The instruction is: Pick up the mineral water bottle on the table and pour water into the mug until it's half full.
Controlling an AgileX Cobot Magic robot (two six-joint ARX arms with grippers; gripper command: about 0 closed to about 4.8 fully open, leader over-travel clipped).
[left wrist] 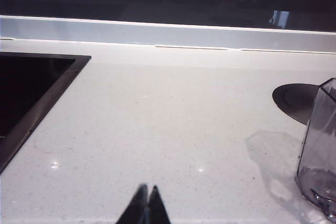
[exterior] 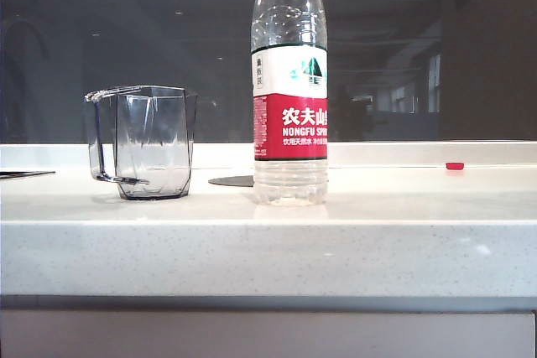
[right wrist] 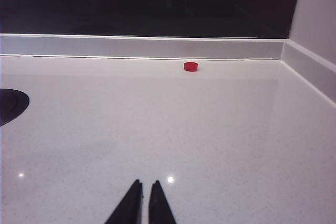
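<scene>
- Desk [exterior: 394, 232]: white speckled stone top with a thick front edge, a low white upstand along its far side and dark glass behind.
- Mineral water bottle [exterior: 289, 81]: upright on the desk near the middle, uncapped, with a red neck ring at the top edge of the exterior view. Clear plastic, with a red-and-white label and a green mountain logo.
- Water [exterior: 289, 184]: clear, visible in the bottle below the label; how high it stands I cannot tell.
- Mug [exterior: 151, 142]: grey-tinted faceted glass, upright on the desk to the left of the bottle and apart from it, its thin handle turned left. It looks empty. Its edge also shows in my left wrist view [left wrist: 320, 145].
- Red cap [exterior: 455, 166]: small and round, lying on the desk far right near the upstand, well apart from the bottle; seen also in my right wrist view [right wrist: 190, 66].
- Dark round disc [exterior: 233, 180]: flat in the desk surface behind and between mug and bottle.
- Dark inset panel [left wrist: 29, 95]: recessed in the desk at the far left, with a metal rim.
- My left tool [left wrist: 146, 198]: clenched, tips together, grasping nothing, over bare desk left of the mug.
- My right tool [right wrist: 145, 195]: fingers nearly together with a thin gap, grasping nothing, over bare desk on the right, well short of the cap.
</scene>
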